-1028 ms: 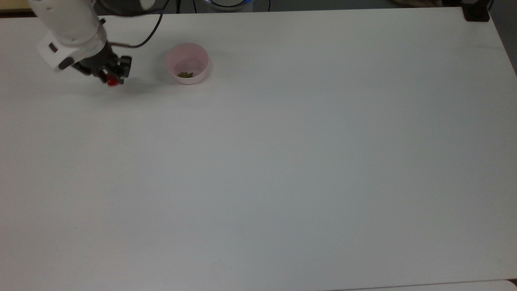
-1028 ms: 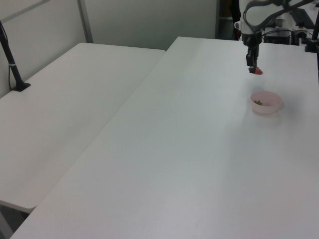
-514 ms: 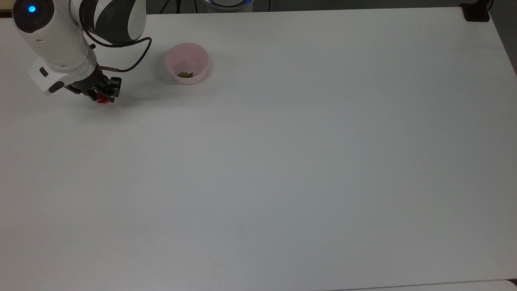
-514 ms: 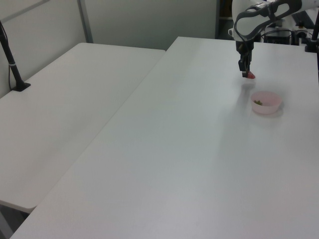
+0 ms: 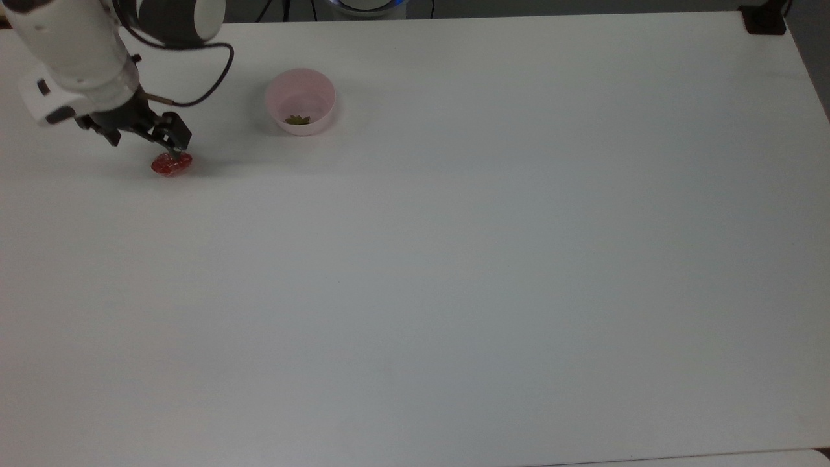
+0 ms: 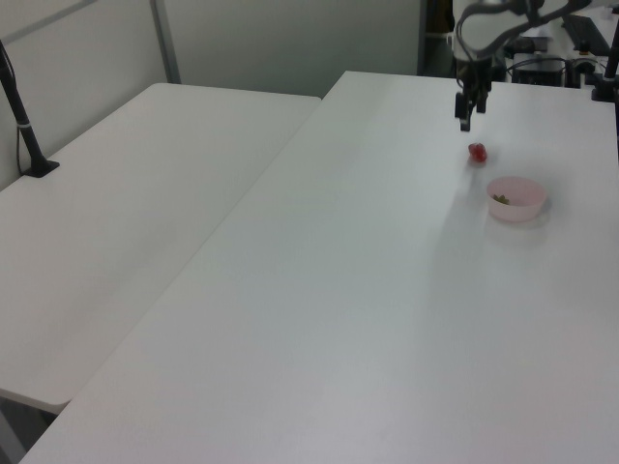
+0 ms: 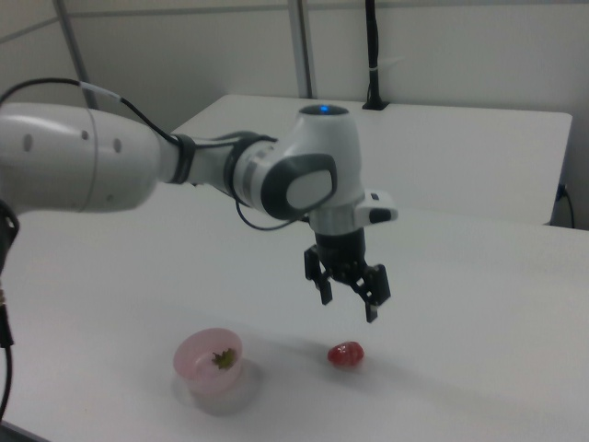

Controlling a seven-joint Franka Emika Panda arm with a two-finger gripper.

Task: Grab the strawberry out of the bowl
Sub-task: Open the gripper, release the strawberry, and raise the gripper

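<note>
Tool (image 7: 348,295) up in the air now, fingers spread wide and nothing between them, hanging just above the strawberry (image 7: 345,354), and there's clear daylight between the two in the right view! The strawberry sits on the white worktop (image 5: 454,259), out of the bowl (image 5: 300,102) and well to the top view's left of it; in the left view the berry (image 6: 477,152) lies just beyond the bowl (image 6: 515,198), with the tool (image 6: 468,108) raised behind it. In the top view the tool (image 5: 139,137) hovers close to the berry (image 5: 171,163), one dark fingertip overlapping its upper edge from that angle. A small green leafy cap (image 5: 297,119) rests alone on the bowl's floor. Room to move? Plenty: the whole spread of worktop toward the top view's right and bottom lies bare, while the berry is close to the top view's left border and the bowl is near the far edge. A second white table (image 6: 126,213) butts up along the left view's left. No brand or lettering can be read anywhere. And the big change: half a second ago the berry was pinched in the fingers low over the surface, and now it's been let go, lying free, with the tool lifted and opened above it.
</note>
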